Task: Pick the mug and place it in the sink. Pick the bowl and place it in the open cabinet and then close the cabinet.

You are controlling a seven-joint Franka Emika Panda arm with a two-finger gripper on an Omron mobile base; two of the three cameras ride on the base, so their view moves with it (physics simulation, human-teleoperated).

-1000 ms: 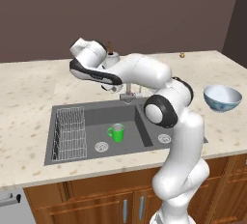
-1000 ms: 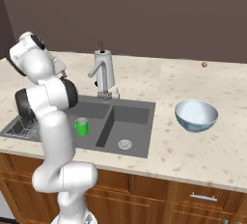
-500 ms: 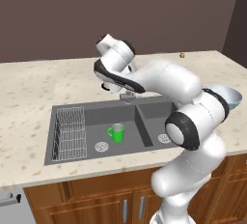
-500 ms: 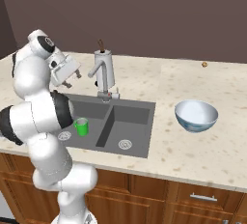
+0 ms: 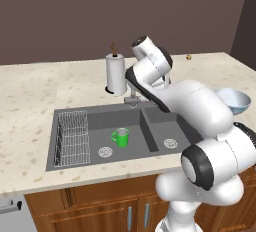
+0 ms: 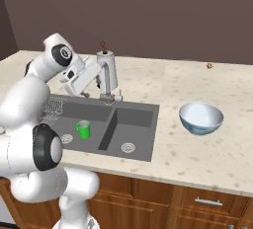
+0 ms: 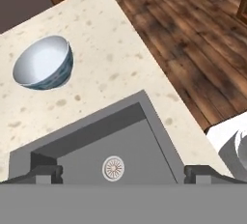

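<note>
The small green mug (image 5: 120, 137) (image 6: 83, 129) stands upright in the left basin of the dark grey sink (image 5: 100, 110) (image 6: 143, 105), with nothing gripping it. To the sink's right the white and blue bowl (image 6: 201, 118) (image 5: 234, 101) (image 7: 43, 63) rests on the counter. My gripper (image 6: 79, 89) (image 7: 123, 174) hovers open and empty above the middle of the sink, by the faucet. It looks down past the right basin's drain (image 7: 114, 168) toward the bowl. The cabinet is in view.
A wire rack (image 5: 73, 138) lies at the left end of the sink. A pale upright cylinder (image 5: 116, 73) (image 6: 107, 70) stands behind the faucet (image 6: 106, 95). A small brown object (image 6: 209, 65) sits far back on the counter. Wooden floor (image 7: 193, 35) shows beyond the counter's edge.
The arm has swung rightward, carrying the hand from above the sink's left side to above its middle. The mug and the bowl have stayed put. The gripper stays open.
</note>
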